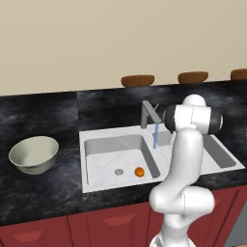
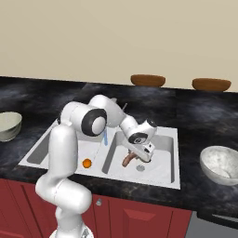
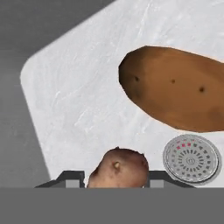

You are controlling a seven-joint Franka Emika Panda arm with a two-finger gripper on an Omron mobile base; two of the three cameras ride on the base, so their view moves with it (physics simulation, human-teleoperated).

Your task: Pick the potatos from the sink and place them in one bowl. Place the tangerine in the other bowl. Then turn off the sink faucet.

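We've got the tool (image 3: pixel 116 177) clamped on the rounder potato (image 3: pixel 118 168), down in the sink's (image 2: pixel 173 153) right basin. The longer potato (image 3: pixel 175 87) lies just ahead of it, drain (image 3: pixel 191 158) right beside, and the tangerine (image 2: pixel 87 163) sits in the other basin.
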